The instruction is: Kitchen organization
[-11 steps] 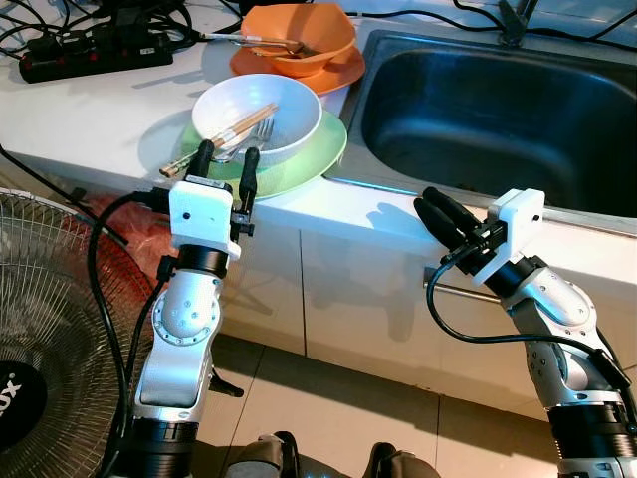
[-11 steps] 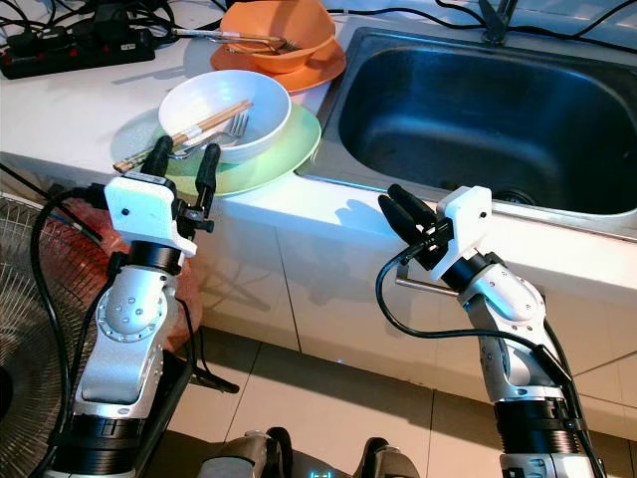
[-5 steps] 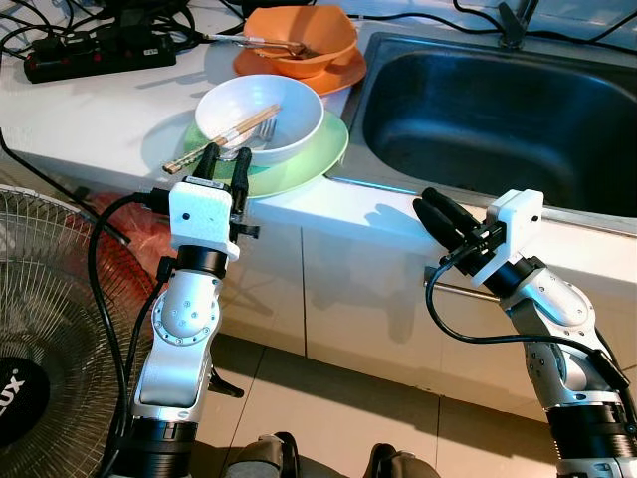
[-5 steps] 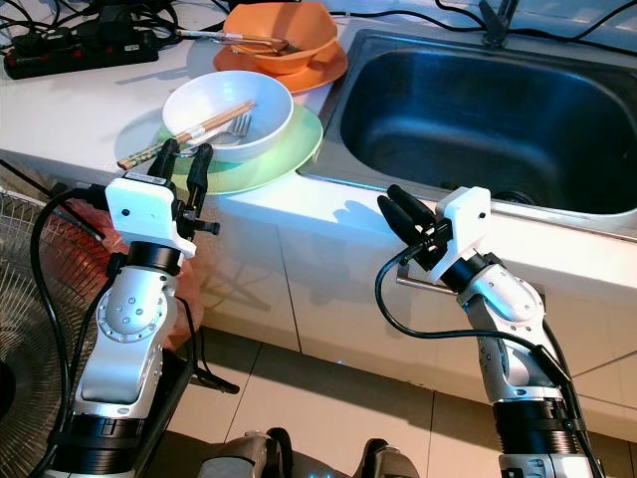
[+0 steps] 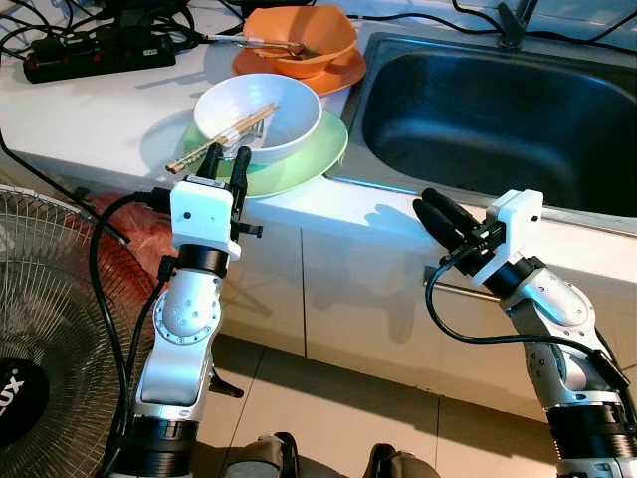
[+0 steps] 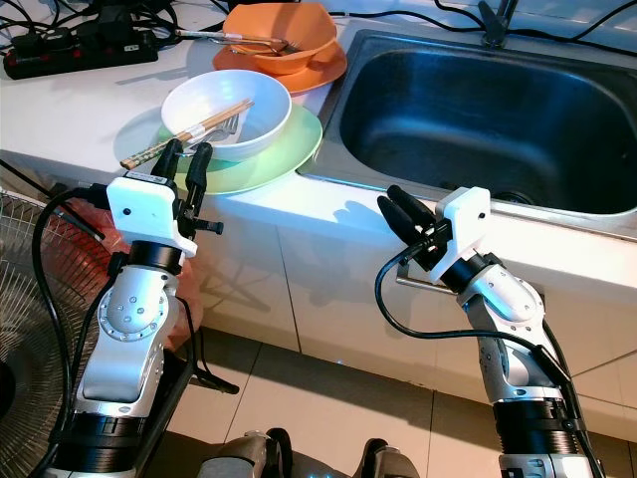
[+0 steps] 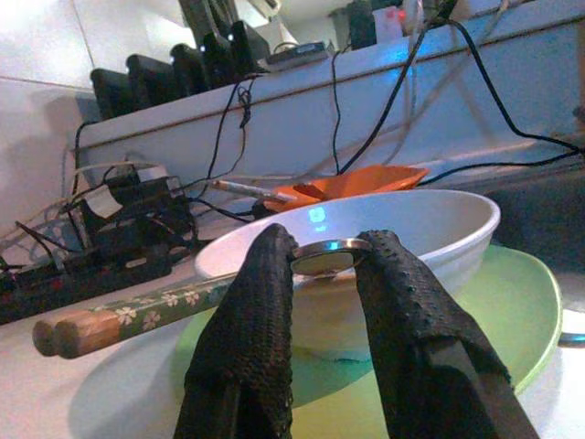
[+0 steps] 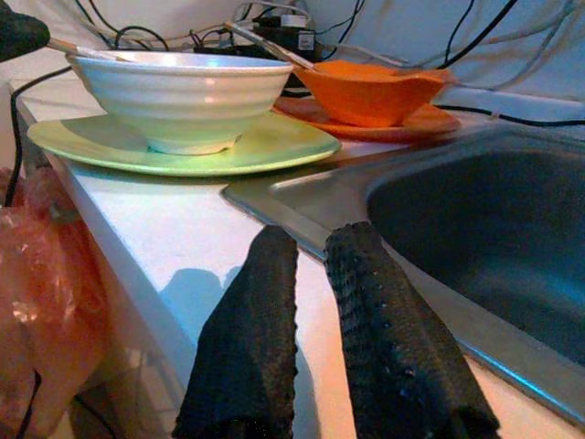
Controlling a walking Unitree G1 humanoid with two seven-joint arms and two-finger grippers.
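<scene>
I'm at the sink (image 5: 498,110), empty, set into the countertop (image 5: 90,110). My left gripper (image 5: 227,159) stands at the green plate (image 5: 309,164)'s near edge, fingers narrowly parted around what looks like a utensil tip; next I'd close and lift. The white bowl (image 5: 269,105) on that plate holds chopsticks (image 5: 221,137) and a fork. My right gripper (image 5: 438,211) hovers nearly closed, empty.

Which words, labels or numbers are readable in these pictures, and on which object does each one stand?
"UX": white letters on the black round hub of the grey wire floor fan, cut off by the picture's edge, so the full word cannot be read.
Black power strip: any marking is too small to read.
No other text is legible.
</scene>
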